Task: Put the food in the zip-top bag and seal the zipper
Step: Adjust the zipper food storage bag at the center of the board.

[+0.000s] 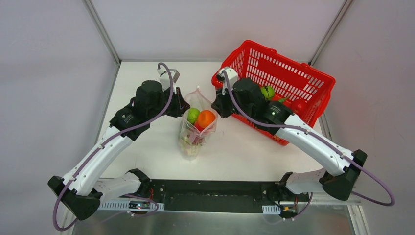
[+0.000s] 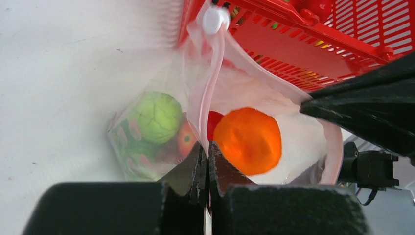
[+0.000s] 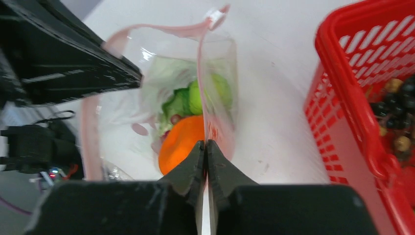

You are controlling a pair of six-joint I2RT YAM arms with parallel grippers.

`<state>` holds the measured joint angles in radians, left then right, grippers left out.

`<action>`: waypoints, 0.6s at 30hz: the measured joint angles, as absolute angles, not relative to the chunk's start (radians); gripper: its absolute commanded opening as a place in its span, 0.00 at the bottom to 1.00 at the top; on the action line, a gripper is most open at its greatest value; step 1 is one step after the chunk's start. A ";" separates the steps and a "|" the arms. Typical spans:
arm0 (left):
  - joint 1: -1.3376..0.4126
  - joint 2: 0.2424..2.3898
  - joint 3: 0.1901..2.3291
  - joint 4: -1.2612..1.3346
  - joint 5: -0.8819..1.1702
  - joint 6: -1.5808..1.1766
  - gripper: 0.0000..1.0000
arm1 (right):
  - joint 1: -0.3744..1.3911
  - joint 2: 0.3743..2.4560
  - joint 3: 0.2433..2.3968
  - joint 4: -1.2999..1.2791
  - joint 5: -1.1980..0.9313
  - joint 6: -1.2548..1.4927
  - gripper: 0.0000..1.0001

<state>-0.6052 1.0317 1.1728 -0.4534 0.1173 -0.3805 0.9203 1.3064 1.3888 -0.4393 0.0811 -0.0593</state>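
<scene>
The clear zip-top bag point(image 1: 197, 128) hangs upright above the middle of the table with its mouth held apart. Its pink zipper strip point(image 2: 211, 73) ends in a white slider point(image 2: 216, 19). Inside are an orange fruit point(image 1: 206, 119), a green round fruit point(image 1: 194, 115), lettuce and red pieces. My left gripper point(image 2: 207, 147) is shut on the left side of the bag's mouth. My right gripper point(image 3: 205, 145) is shut on the right side of the mouth, with the orange fruit point(image 3: 180, 143) just behind its fingertips. In the top view the left gripper point(image 1: 184, 105) and right gripper point(image 1: 215, 105) flank the bag.
A red mesh basket point(image 1: 320, 81) stands at the back right, close behind the right arm. It holds a green fruit point(image 1: 267, 91), a red piece point(image 1: 298, 105) and dark grapes point(image 3: 397, 113). Grey walls enclose the table on three sides.
</scene>
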 measured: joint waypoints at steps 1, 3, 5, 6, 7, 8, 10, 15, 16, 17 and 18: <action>-0.605 1.032 1.173 -0.454 0.111 -0.379 0.00 | 0.920 1.306 1.389 -0.422 0.063 -0.054 0.00; -0.605 1.028 1.173 -0.460 0.090 -0.377 0.00 | 0.920 1.307 1.387 -0.351 -0.013 -0.014 0.00; -0.605 1.019 1.173 -0.476 0.047 -0.373 0.00 | 0.919 1.306 1.377 -0.263 -0.099 0.028 0.00; -0.605 1.012 1.173 -0.488 0.020 -0.370 0.00 | 0.920 1.306 1.368 -0.211 -0.139 0.051 0.00; -0.605 1.005 1.173 -0.500 -0.003 -0.365 0.00 | 0.920 1.306 1.357 -0.164 -0.173 0.072 0.01; -0.605 0.996 1.173 -0.516 -0.029 -0.359 0.00 | 0.920 1.306 1.348 -0.132 -0.191 0.089 0.02; -0.605 0.977 1.174 -0.544 -0.078 -0.349 0.00 | 0.921 1.307 1.341 -0.096 -0.194 0.111 0.02; -0.605 0.948 1.176 -0.584 -0.135 -0.331 0.00 | 0.919 1.343 1.374 -0.128 -0.037 0.109 0.06; -0.605 0.947 1.176 -0.584 -0.135 -0.329 0.00 | 0.918 1.357 1.384 -0.140 -0.003 0.101 0.07; -0.605 0.947 1.176 -0.584 -0.134 -0.329 0.00 | 0.916 1.368 1.388 -0.149 0.020 0.094 0.07; -0.605 0.947 1.176 -0.583 -0.134 -0.329 0.00 | 0.914 1.374 1.388 -0.156 0.039 0.089 0.08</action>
<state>-0.6048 0.9470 1.1759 -0.5835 -0.1337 -0.3290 0.9142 1.3735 1.3884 -0.1558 0.0387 0.0891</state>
